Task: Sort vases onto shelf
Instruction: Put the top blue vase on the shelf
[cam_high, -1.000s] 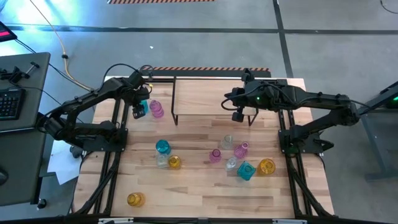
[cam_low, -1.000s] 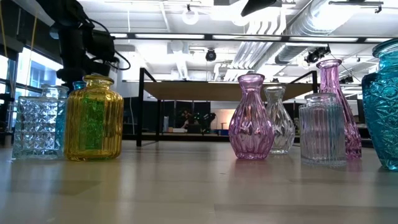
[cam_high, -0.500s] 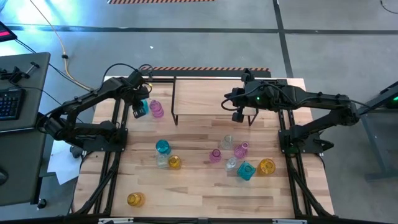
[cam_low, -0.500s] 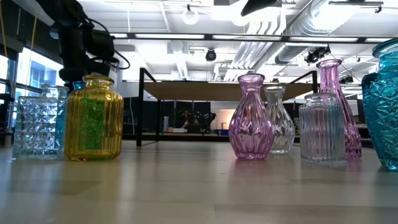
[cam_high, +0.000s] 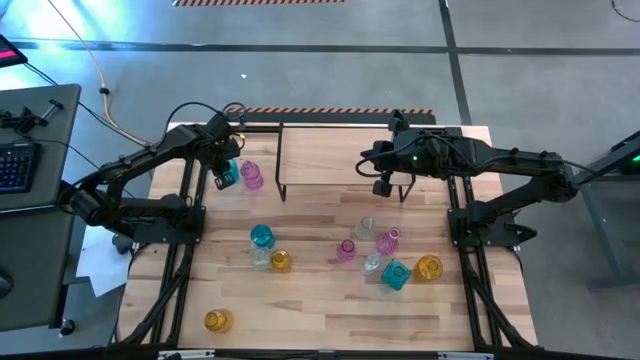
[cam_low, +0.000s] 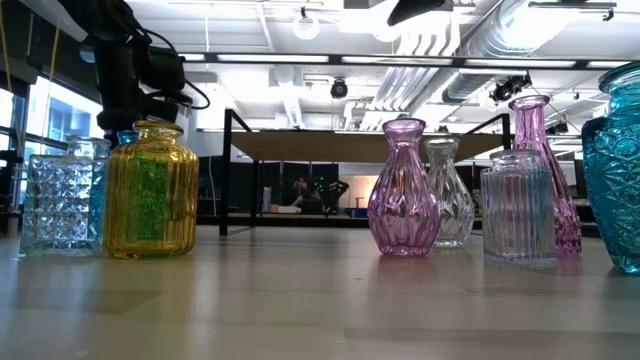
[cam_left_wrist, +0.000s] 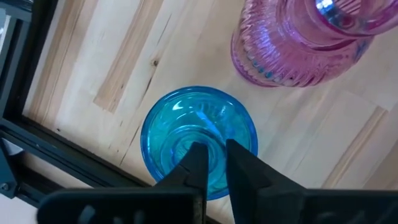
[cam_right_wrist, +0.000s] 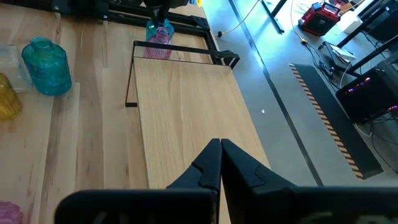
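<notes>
A teal-blue vase (cam_left_wrist: 174, 134) stands upright on its base at the table's far left, next to a pink ribbed vase (cam_left_wrist: 292, 43). My left gripper (cam_left_wrist: 214, 158) points down onto the blue vase's top, its fingers nearly together. In the high view it (cam_high: 222, 180) sits left of the shelf (cam_high: 335, 160), a light wood board on thin black legs. My right gripper (cam_right_wrist: 219, 149) hangs shut above the shelf's right end (cam_high: 383, 185), holding nothing. Several more vases (cam_high: 375, 255) stand on the near half of the table. My left gripper comes from above, pointing down, and its fingers (cam_left_wrist: 198, 163) close on the top of the blue vase at its mouth (cam_left_wrist: 189, 144). The fingertips hide the contact itself, so which wall they pinch cannot be told. The vase stands upright on the table.
A teal, a clear and an amber vase (cam_high: 265, 250) stand left of centre, and a yellow one (cam_high: 217, 320) stands near the front left. Pink, clear, teal and amber vases cluster at the right (cam_high: 396, 275). The pink vase (cam_high: 251, 176) stands close beside my left gripper.
My left gripper's fingers have drawn together over the blue vase's top while the arm stayed in place. The vase has not moved.
</notes>
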